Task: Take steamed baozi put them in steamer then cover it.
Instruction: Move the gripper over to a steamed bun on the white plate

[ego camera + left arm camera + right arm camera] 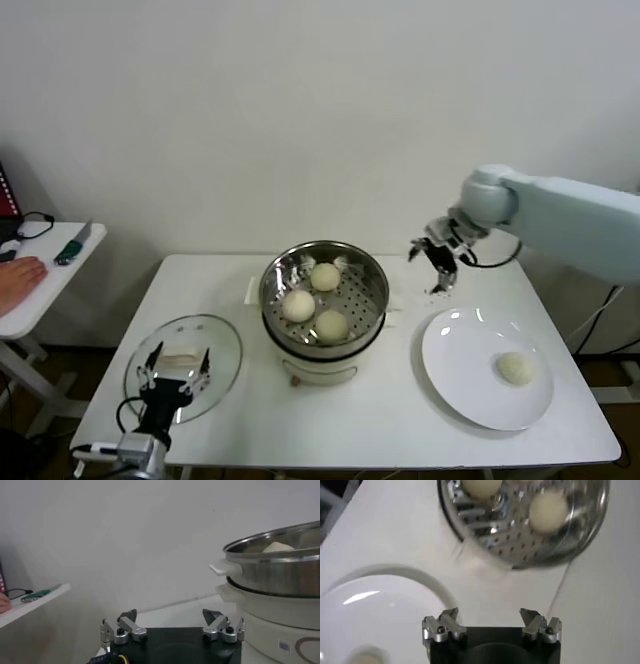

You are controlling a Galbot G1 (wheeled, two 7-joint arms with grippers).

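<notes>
Left gripper (174,378) sits nearest the camera, at the worktop's front left corner, jaws spread wide and holding nothing, hovering over the near edge of the round transparent glass cover (184,365) with metal rim and cream-white bar handle. Cover lies flat on the white rectangular worktop (360,425), left of the steamer and apart from it.

Round shiny stainless-steel steamer (324,297) with perforated tray stands mid-worktop on its white electric base, uncovered. Three small round cream-white steamed baozi (298,305) rest on the tray (one toward the back, one left, one front). Fourth one (516,368) lies alone on the flat round white plate (462,385), right of the steamer, toward the plate's right side.

Right gripper (444,268) hangs above the worktop between the steamer and the plate's far edge, jaws fully apart, empty. Its wrist view shows the steamer tray (520,535) ahead with two buns and the plate rim (390,577) on the other side.

Left wrist view: steamer's side handle (225,568) and base close by, a bun top just visible over the rim.

Small white side table (40,290) stands well left, with a green-handled tool (70,248) and a person's hand (18,278) on it.
</notes>
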